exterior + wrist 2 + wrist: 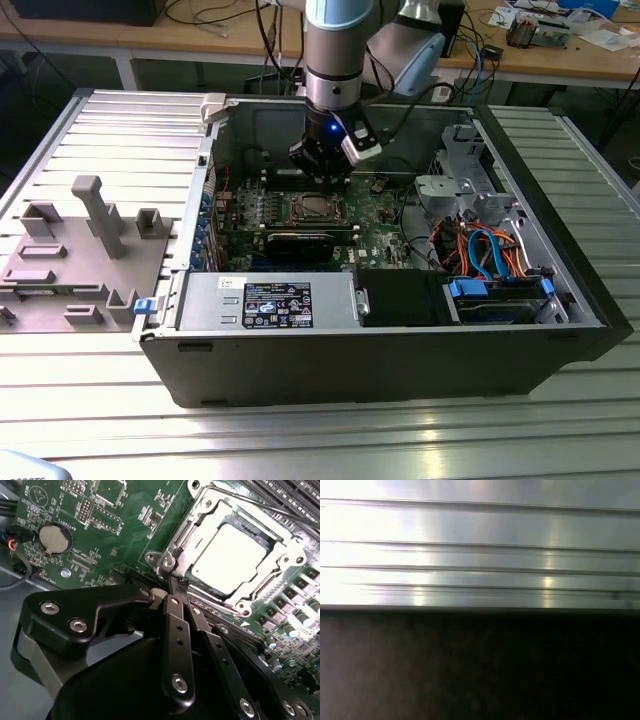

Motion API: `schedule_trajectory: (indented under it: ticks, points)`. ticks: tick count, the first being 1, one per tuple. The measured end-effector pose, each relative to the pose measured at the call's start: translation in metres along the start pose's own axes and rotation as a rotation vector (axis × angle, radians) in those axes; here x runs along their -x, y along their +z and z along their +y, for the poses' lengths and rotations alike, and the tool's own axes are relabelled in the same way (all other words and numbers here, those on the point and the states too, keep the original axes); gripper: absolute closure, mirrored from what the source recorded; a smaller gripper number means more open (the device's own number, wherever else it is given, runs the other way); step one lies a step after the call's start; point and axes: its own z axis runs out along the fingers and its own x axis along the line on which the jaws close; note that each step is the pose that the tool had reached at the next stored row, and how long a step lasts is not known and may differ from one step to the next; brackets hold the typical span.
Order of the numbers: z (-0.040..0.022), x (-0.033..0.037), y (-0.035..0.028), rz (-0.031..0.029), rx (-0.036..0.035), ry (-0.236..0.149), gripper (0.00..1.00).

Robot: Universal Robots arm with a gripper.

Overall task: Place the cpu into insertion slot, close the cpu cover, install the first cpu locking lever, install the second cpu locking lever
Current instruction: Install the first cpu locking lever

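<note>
second wrist view: we see the cpu (227,557) lying flat in the slot (196,516), silver top up, with the cover (280,567) already down around it. the gripper (175,586) has its fingers pressed together, holding nothing, and the tips stand at the corner of the cover, near a thin lever (260,506) that runs along the far side of the socket.

in the exterior view the gripper (322,168) hangs over the slot (314,208) in the middle of the green board (378,215), inside the open case (400,350).

we think the risk now is at this corner. if the closed tips push a little off the lever, they can slip and scratch the board, or press on the cover at an angle and load the chip unevenly. a lever that misses its hook can spring back.

the cpu is nearly square, so we cannot name a long axis; its edges run parallel to the cover edges.
</note>
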Motion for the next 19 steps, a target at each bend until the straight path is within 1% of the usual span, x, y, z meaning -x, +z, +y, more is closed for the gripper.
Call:
schedule_trajectory:
  ticks: [1,2,3,10,19]
  points:
    - [-0.0001,0.0003,-0.0074,-0.0004,0.0008,0.0,0.89]
    - [-0.0079,0.0002,-0.0076,-0.0003,0.0007,0.0,0.89]
    - [-0.0097,0.0001,-0.0077,-0.0003,0.0008,0.0,0.89]
    - [-0.0163,0.0,-0.0078,-0.0003,0.0008,0.0,0.89]
    - [-0.022,-0.0002,-0.0079,-0.0003,0.0008,0.0,0.89]
